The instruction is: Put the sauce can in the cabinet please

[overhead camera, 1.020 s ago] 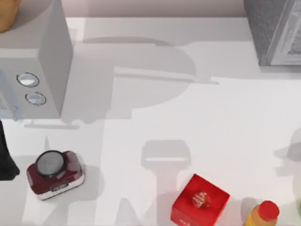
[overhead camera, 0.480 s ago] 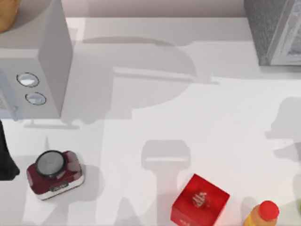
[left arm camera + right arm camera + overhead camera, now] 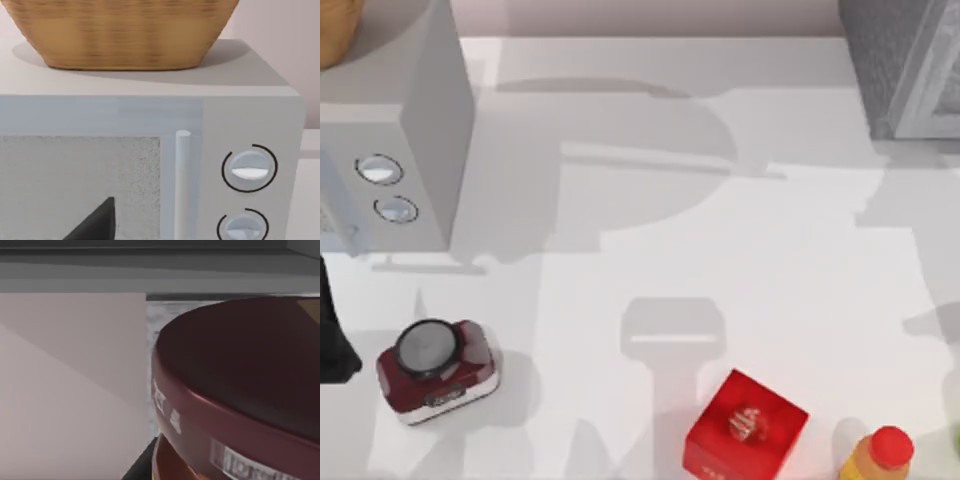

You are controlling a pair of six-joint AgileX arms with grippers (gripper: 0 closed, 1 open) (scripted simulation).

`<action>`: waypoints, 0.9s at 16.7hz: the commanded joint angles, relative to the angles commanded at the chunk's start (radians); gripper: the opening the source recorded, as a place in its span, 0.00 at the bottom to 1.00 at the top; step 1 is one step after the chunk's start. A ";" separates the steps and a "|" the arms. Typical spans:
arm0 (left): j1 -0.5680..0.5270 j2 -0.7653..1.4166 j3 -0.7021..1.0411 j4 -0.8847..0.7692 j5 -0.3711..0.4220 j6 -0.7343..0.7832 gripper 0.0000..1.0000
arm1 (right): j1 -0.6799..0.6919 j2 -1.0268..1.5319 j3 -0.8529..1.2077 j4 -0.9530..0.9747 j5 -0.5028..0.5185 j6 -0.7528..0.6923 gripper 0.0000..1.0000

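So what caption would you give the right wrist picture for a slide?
Close view of the sauce can, its dark maroon top near the camera, with the grey cabinet beyond.

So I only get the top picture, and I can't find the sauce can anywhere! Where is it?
Observer: The right wrist view has it: a small round can with a dark maroon lid, very close to that camera.
Child: Is it near the cabinet?
Observer: Yes, the rough speckled grey cabinet stands just behind it.
Child: And what's that brown thing in the corner?
Observer: A woven wicker basket, sitting on top of the light-grey microwave.
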 joint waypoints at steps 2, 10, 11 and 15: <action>0.000 0.000 0.000 0.000 0.000 0.000 1.00 | 0.011 0.093 0.093 -0.047 0.014 -0.002 0.00; 0.000 0.000 0.000 0.000 0.000 0.000 1.00 | 0.057 0.460 0.617 -0.185 0.071 -0.005 0.00; 0.000 0.000 0.000 0.000 0.000 0.000 1.00 | 0.062 0.489 0.663 -0.196 0.076 -0.004 0.00; 0.000 0.000 0.000 0.000 0.000 0.000 1.00 | 0.078 0.545 0.762 -0.209 0.081 0.005 0.00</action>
